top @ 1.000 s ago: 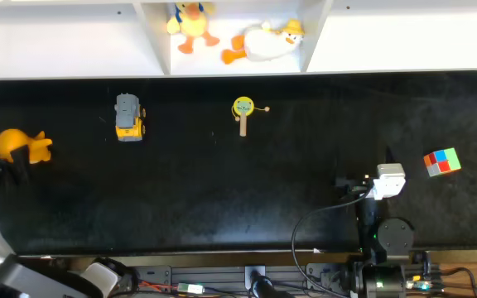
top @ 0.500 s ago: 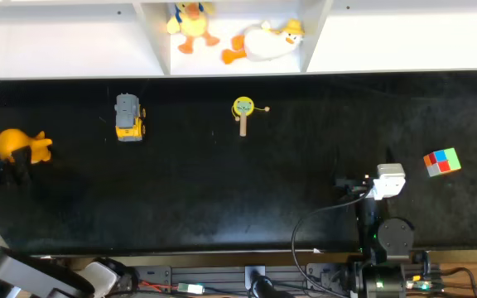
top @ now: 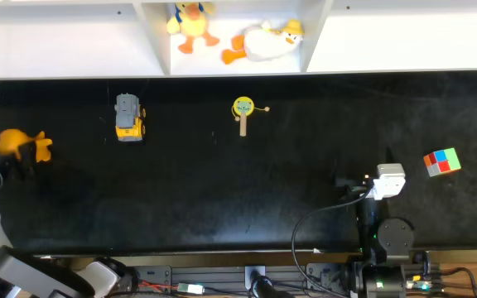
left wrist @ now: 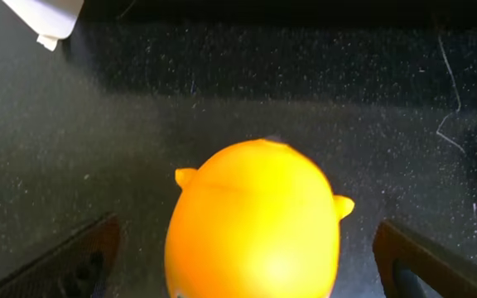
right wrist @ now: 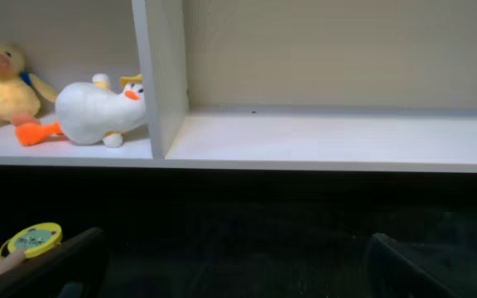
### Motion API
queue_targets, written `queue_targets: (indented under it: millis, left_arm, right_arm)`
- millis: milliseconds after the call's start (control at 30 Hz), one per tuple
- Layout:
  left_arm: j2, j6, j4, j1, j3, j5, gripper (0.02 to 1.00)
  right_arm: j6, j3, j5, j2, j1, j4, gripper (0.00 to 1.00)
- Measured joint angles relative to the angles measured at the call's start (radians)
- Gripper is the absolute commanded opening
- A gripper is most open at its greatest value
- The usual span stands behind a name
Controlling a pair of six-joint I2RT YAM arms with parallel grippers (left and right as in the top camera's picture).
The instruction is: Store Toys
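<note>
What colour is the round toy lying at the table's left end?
The toy is bright orange, clearest in the left wrist view.

The top camera looks down on the black table [top: 222, 190]. The left wrist camera sits close above a round orange toy [left wrist: 255, 223]; the right faces the white shelf [right wrist: 330, 136], also seen overhead.

A black speckled tabletop [top: 222, 190] meets a white shelf unit [right wrist: 321, 136]; upright white dividers [right wrist: 160, 74] split it into compartments.

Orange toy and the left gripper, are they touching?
Apart. Left wrist view shows bare table either side of the orange toy, between it and the open fingers of the left gripper.
</note>
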Motion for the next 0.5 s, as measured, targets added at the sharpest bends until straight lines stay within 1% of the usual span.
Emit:
queue_targets:
  millis: [500]
  left_arm:
    - [0.000, -0.004, -0.024, 0.000, 0.000, -0.004, 0.998]
  right_arm:
    - [0.000, 0.000, 0.000, 0.000, 0.000, 0.000, 0.996]
